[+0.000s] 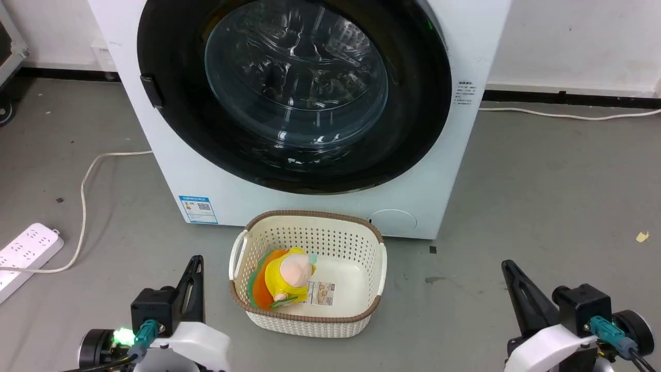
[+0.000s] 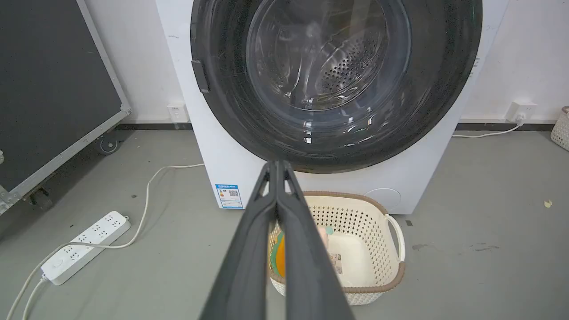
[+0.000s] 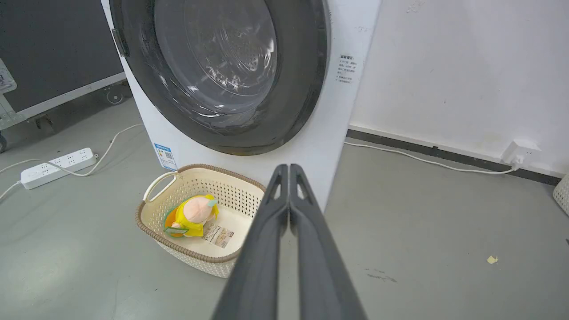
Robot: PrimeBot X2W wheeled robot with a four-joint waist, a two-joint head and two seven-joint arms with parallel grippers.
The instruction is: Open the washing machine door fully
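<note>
A grey floor is seen below a white wall. The washing machine door is shut, upper centre. A basket is set just below. The left gripper and right gripper are held at the lower corners, fingers together.

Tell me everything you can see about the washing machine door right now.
The washing machine door is a large round glossy black ring around a clear bulging glass bowl, through which the perforated steel drum shows. A small dark tab sits on its left edge. It looks shut, flat against the white machine front, nearly as wide as it. Nothing touches it: the left gripper and right gripper are low, shut, well clear.
</note>
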